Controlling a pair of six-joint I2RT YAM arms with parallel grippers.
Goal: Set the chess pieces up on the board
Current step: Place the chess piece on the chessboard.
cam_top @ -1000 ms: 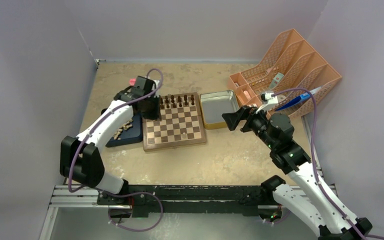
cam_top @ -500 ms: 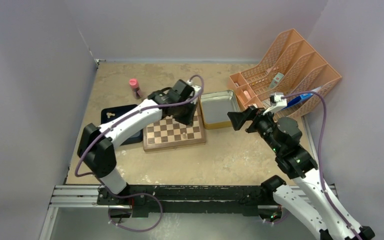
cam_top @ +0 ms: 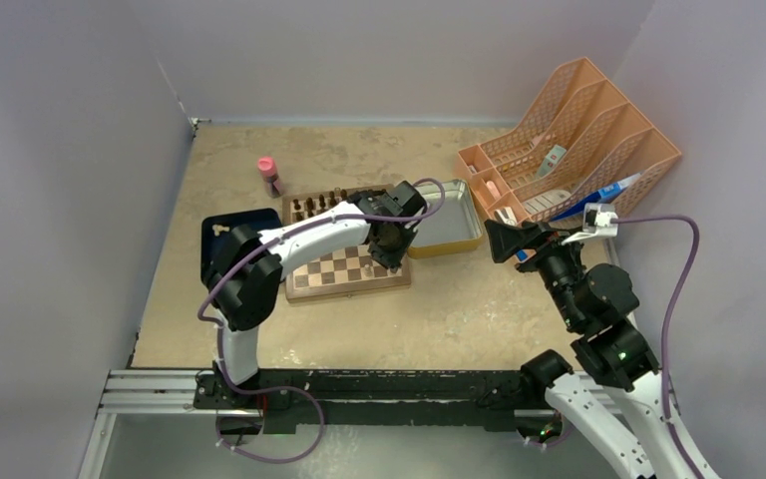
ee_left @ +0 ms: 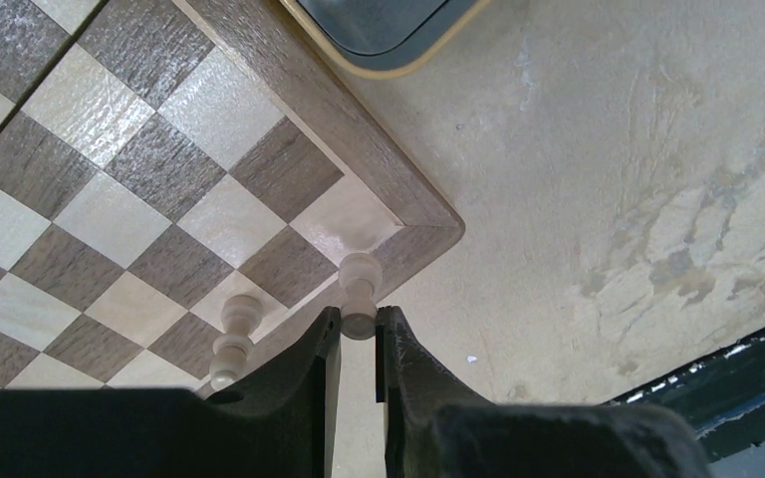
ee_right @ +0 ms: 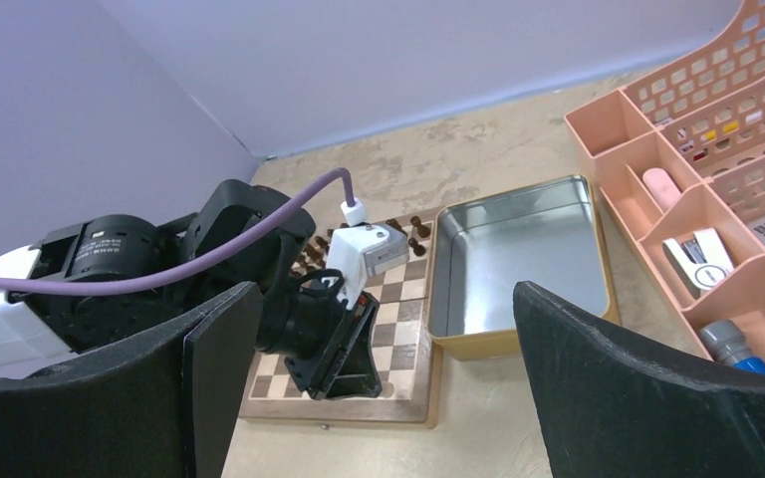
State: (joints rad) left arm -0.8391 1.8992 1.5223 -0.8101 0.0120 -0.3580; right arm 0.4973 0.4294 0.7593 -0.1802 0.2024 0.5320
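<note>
- The left gripper point(ee_left: 359, 321) is closed on a pale pawn point(ee_left: 360, 284), with one finger pressed against each side of its head.
- The pawn hangs over the near right corner of the board point(cam_top: 314, 271), above the corner light square and the plain border. Whether it touches the wood cannot be told.
- A second pale piece point(ee_left: 233, 337) stands just beside the left finger. Its lower part is in plain view.
- In the top view, the left arm point(cam_top: 309, 232) covers the middle and the far right part of the board, and the held pawn cannot be seen there.
- Dark pieces point(cam_top: 317, 207) line the far edge of the board. They are too small to tell apart by type.
- The dark blue tray point(cam_top: 249, 220) is partly hidden behind the left arm's elbow.
- The right gripper point(cam_top: 507, 239) has its jaws spread wide and grips nothing. It hovers well apart from the board, on the near right side of the tin.
- The metal tin point(cam_top: 451, 215) lies just beside the board's right edge.
- The tabletop point(cam_top: 459, 309) is mottled tan.
- Plain pale walls point(cam_top: 389, 60) enclose the tabletop at the back and on both sides.
- A peach plastic organizer point(cam_top: 598, 120) stands at the far right.
- A small pink-capped bottle point(cam_top: 268, 172) stands beyond the board's far left corner.
</note>
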